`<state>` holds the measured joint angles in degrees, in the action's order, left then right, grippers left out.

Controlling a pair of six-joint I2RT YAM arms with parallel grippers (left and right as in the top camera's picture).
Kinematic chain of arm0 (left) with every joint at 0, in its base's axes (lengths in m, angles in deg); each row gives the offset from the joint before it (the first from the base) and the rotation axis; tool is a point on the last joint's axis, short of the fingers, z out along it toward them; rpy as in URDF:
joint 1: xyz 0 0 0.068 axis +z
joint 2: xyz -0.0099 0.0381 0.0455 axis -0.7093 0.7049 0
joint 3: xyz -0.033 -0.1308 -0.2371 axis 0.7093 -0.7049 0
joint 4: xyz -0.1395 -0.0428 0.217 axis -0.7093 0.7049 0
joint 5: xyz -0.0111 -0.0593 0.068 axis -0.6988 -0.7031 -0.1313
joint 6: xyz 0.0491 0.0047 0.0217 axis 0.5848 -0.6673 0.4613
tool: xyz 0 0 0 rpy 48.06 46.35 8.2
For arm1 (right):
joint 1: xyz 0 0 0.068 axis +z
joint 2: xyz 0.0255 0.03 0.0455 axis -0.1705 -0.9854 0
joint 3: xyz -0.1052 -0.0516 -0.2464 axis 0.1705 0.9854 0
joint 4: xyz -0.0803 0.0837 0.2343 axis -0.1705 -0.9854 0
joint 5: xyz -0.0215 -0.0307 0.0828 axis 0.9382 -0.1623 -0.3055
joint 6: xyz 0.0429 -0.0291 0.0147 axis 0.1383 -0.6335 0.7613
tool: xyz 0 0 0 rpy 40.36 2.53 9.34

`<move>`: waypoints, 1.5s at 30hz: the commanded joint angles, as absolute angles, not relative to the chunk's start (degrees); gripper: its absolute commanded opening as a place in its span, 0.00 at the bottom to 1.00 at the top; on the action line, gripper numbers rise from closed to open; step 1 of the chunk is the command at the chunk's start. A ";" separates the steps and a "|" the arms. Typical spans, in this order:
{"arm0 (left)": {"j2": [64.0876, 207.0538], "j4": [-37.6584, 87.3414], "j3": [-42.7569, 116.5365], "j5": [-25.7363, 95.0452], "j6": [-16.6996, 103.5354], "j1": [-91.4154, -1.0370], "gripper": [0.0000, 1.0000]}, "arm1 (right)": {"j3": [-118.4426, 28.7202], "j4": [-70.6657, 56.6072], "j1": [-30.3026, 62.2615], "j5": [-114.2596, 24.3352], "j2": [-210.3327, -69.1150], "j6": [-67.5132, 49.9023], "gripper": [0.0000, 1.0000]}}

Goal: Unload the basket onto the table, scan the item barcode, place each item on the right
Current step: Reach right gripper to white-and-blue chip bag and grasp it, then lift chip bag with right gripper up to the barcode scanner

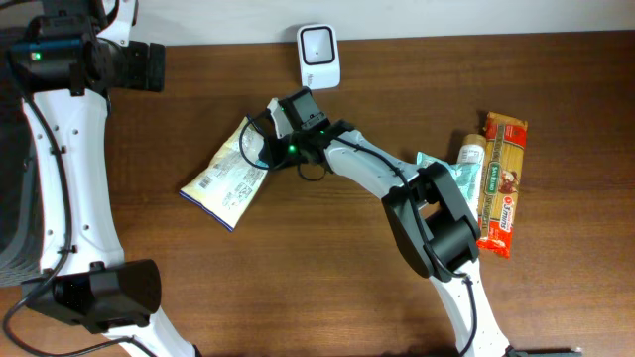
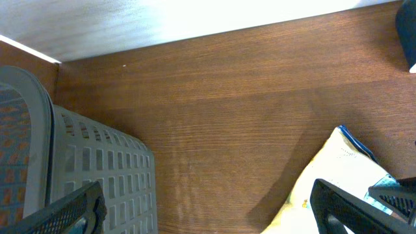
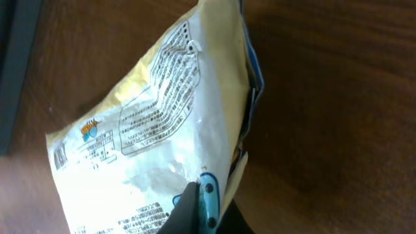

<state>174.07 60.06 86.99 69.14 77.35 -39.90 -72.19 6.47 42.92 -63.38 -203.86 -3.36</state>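
A white and yellow snack bag (image 1: 226,177) with small printed text lies on the brown table, left of centre. My right gripper (image 1: 264,149) reaches over from the right and is shut on the bag's upper right edge. In the right wrist view its jaws (image 3: 208,201) pinch the blue-trimmed seam of the bag (image 3: 162,117). A white barcode scanner (image 1: 318,55) stands at the table's back edge. My left gripper (image 1: 154,67) hovers at the back left, open and holding nothing. In the left wrist view its gripper (image 2: 207,192) is spread wide, with the bag's corner (image 2: 344,175) at lower right.
A grey slotted basket (image 2: 97,169) stands at the table's left end. At the right lie an orange pasta packet (image 1: 501,183), a small bottle (image 1: 469,154) and a teal packet (image 1: 456,178). The right arm's links cross the table's middle.
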 commanded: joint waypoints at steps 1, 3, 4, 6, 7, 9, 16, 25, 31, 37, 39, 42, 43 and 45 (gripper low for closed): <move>173.83 59.98 87.36 68.95 78.23 -39.75 0.99 | -72.56 0.26 40.27 -64.82 -201.63 -4.41 0.04; 173.83 59.98 87.36 68.95 78.23 -39.75 0.99 | -72.56 -15.61 36.38 -63.70 -195.86 -4.43 0.04; 173.83 59.98 87.36 68.95 78.23 -39.75 0.99 | -72.56 -23.04 35.95 -62.57 -194.57 -4.41 0.04; 173.83 59.98 87.36 68.97 78.23 -39.75 0.99 | -72.56 -37.51 36.51 -62.24 -194.44 -4.74 0.18; 173.83 59.98 87.36 68.95 78.23 -39.75 0.99 | -72.56 -43.17 37.87 -62.17 -194.46 -11.06 0.43; 173.83 59.98 87.36 68.95 78.23 -39.75 0.99 | -73.66 -47.10 37.69 -58.09 -194.33 -20.72 0.59; 173.83 59.98 87.36 68.95 78.23 -39.75 0.99 | -88.00 -39.78 31.20 -55.68 -196.43 -49.57 0.93; 173.83 59.98 87.36 68.95 78.23 -39.75 0.99 | -87.36 -40.26 34.61 -69.96 -209.00 -49.68 0.80; 173.83 59.98 87.36 68.95 78.23 -39.75 0.99 | -79.67 -36.83 39.55 -71.44 -209.00 -47.19 0.30; 173.83 59.98 87.36 68.97 78.23 -39.75 0.99 | -84.41 -37.97 34.68 -77.63 -208.32 -36.96 0.04; 173.83 59.98 87.36 68.95 78.23 -39.75 0.99 | -86.40 -35.74 30.15 -78.52 -205.20 -29.31 0.04; 173.83 59.98 87.36 68.95 78.23 -39.75 0.99 | -86.40 -33.81 24.71 -81.04 -193.61 -24.37 0.04; 173.83 59.98 87.36 68.95 78.23 -39.75 0.99 | -86.40 -33.73 23.44 -82.76 -189.57 -22.95 0.04; 173.83 59.98 87.36 68.95 78.23 -39.75 0.99 | -86.40 -33.75 20.41 -83.09 -180.96 -21.74 0.04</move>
<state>174.07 60.04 86.99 69.14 77.35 -39.90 -84.94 -33.95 22.57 -79.62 -190.25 -23.80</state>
